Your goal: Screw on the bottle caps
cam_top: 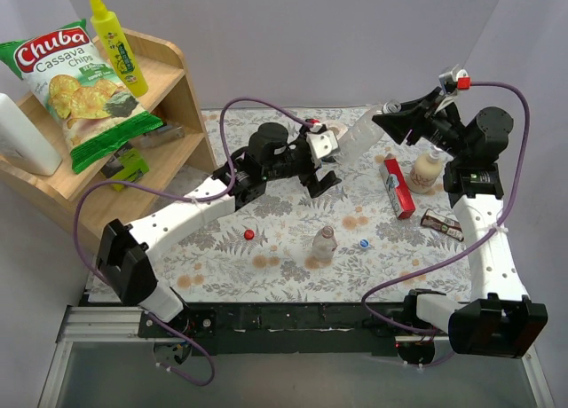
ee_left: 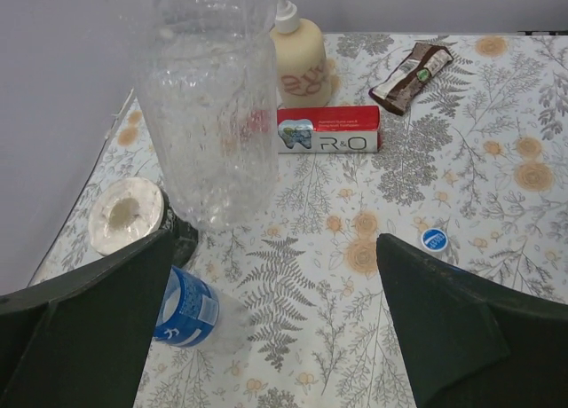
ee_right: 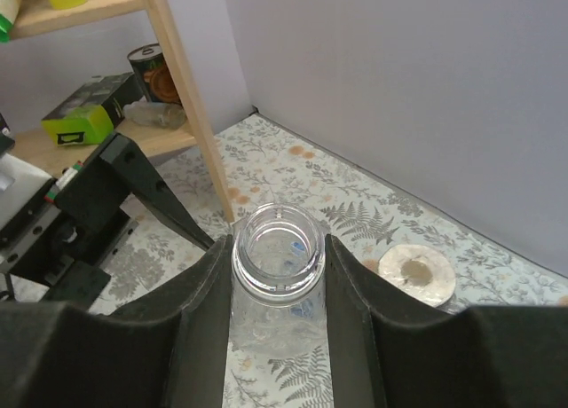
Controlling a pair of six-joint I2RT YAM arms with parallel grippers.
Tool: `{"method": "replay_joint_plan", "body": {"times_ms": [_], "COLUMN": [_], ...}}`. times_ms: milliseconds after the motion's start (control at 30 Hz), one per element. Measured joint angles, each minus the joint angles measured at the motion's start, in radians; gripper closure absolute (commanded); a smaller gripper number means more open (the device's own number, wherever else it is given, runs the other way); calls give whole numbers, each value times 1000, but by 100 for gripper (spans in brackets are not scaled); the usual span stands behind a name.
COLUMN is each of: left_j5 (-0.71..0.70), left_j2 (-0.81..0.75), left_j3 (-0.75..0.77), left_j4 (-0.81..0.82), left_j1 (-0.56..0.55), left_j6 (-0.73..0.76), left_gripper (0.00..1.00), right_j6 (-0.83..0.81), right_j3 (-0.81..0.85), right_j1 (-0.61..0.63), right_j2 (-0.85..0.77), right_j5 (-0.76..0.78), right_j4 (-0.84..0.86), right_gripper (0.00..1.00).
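My right gripper point(cam_top: 387, 117) is shut on the neck of a clear, capless plastic bottle point(cam_top: 362, 136) and holds it tilted above the back of the table. In the right wrist view the jaws point(ee_right: 277, 279) clamp just under its open mouth point(ee_right: 277, 247). My left gripper point(cam_top: 321, 167) is open and empty beside the bottle's base; the bottle's body point(ee_left: 209, 98) hangs ahead of its fingers point(ee_left: 98, 310). A red cap point(cam_top: 248, 234) and a blue cap point(cam_top: 364, 243) lie loose on the cloth; the blue cap also shows in the left wrist view point(ee_left: 434, 239). The red cap is out of view there.
A small clear bottle point(cam_top: 325, 244) stands between the caps. A blue-labelled bottle point(ee_left: 186, 306) lies by a tape roll point(ee_left: 127, 215). A red toothpaste box point(cam_top: 397, 186), lotion bottle point(cam_top: 426, 170) and snack bar point(cam_top: 441, 223) lie at the right. A wooden shelf point(cam_top: 177, 98) stands left.
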Motion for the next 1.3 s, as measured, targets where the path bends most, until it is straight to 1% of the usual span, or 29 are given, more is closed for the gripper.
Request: {"method": "replay_joint_plan", "body": {"times_ms": [200,367,533,633,733,767,900,967,1100,1133,1200,1267,1300], "left_j5": [-116,-172,-175,-167,-144,-134,-75,-59,-40,-39,-35,-33,-32], "left_j2": [62,116,161,178,193,196,213,222,232,235,237,237,237], "left_j3": [11,21,59,79,104,109,138,154,172,177,180,180,180], "left_j4": [59,127,139,132,111,101,51,33,5,0,-6,-11,-11], "left_j1": [-29,-32,-39,-45,-45,-45,-45,-45,-45,-45,-45,-45,-45], "left_j6": [-17,-30,-35,-34,-30,-27,-17,-16,-16,-15,-18,-19,-22], "left_gripper": [2,2,2,5,12,16,23,25,33,38,42,50,52], "right_j6": [69,84,83,83,86,87,95,98,99,98,96,93,92], "right_j3": [-8,-38,-85,-101,-117,-121,-138,-140,-140,-140,-140,-140,-142], "right_j1": [10,26,40,56,64,64,64,64,64,64,63,63,63], "right_j2": [9,-15,-42,-47,-53,-56,-62,-62,-65,-66,-68,-68,-70], "right_j5": [-3,-20,-27,-37,-43,-44,-51,-57,-62,-64,-67,-67,-67], "right_j4": [42,64,80,90,100,103,121,126,136,140,143,142,142], "right_gripper": [99,99,99,99,99,99,99,99,99,99,99,98,93]}}
